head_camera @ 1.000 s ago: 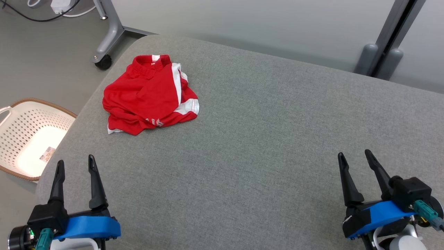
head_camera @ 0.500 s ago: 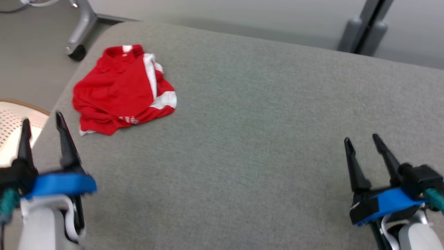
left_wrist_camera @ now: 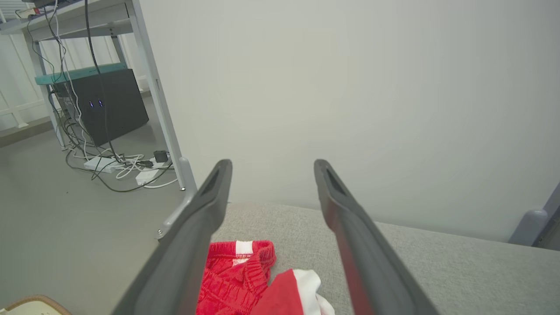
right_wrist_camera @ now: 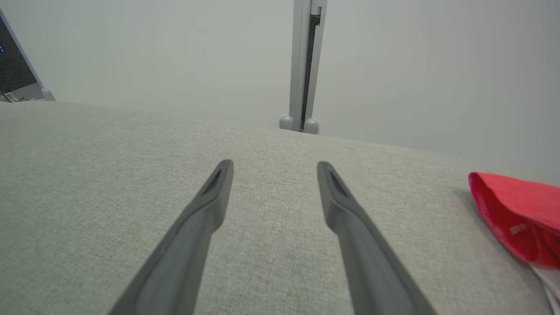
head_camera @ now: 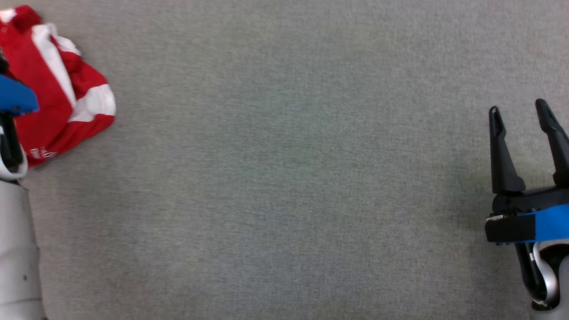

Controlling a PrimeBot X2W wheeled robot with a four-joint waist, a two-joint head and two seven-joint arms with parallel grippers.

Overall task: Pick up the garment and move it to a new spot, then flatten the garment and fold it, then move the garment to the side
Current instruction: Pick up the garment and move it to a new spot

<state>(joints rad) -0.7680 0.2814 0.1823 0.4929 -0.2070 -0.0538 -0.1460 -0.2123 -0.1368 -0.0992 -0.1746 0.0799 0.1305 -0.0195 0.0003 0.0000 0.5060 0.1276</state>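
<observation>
Head view: you've got the red/white garment [head_camera: 58, 89] crumpled at far left of the grey worktop [head_camera: 284, 178]. Your left gripper [left_wrist_camera: 271, 168] hangs over it, fingers spread, nothing held. Your right gripper [head_camera: 518, 111] is well apart at the right edge, also spread, empty.

Right gripper [head_camera: 517, 106] — two long tapered black fingers [head_camera: 502, 164], blue housing [head_camera: 551, 224], silver bracket [head_camera: 544, 275]; left forearm [head_camera: 15, 249] pale grey.

Head view looks steeply down, close on the surface [head_camera: 284, 178]; wrist views skim low across it toward the wall [left_wrist_camera: 350, 87] (head and left wrist share the garment [head_camera: 53, 102]).
</observation>
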